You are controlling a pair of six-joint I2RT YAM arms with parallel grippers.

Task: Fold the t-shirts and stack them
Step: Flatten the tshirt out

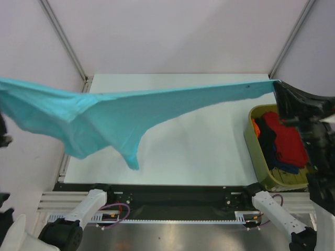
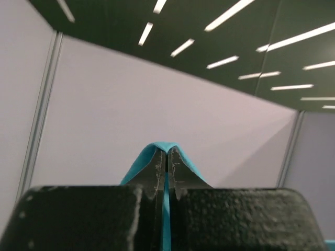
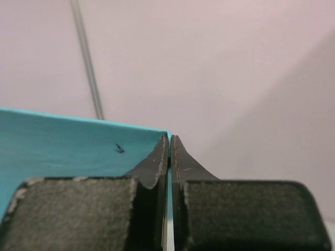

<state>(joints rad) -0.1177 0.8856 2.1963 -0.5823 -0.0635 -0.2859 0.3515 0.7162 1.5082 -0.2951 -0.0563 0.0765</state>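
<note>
Above the table [image 1: 199, 151], the left gripper [image 2: 167, 152] and right gripper [image 3: 169, 137] are pinching a soft, stretched turquoise shirt [image 1: 115, 117]; its tiny dark mark [image 3: 119, 148] is unreadable.

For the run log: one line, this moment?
turquoise cloth t-shirt: aloft, stretched | left pincer: shut on it | right pincer: shut on it

Soft, even light is coming from overhead. In the left wrist view, ceiling strip lights [image 2: 225, 15] are glowing white against a dark ceiling. The turquoise t-shirt [image 1: 120, 112] is throwing only a faint, diffuse shadow onto the bright white table [image 1: 209, 141]. The steel plate [image 1: 172, 238] is giving off dull glare. The left gripper [image 2: 166, 152] and right gripper [image 3: 169, 137] are blurring near each lens. The wall posts [image 1: 65, 39] are leaning outward in the slightly soft top view.
</note>
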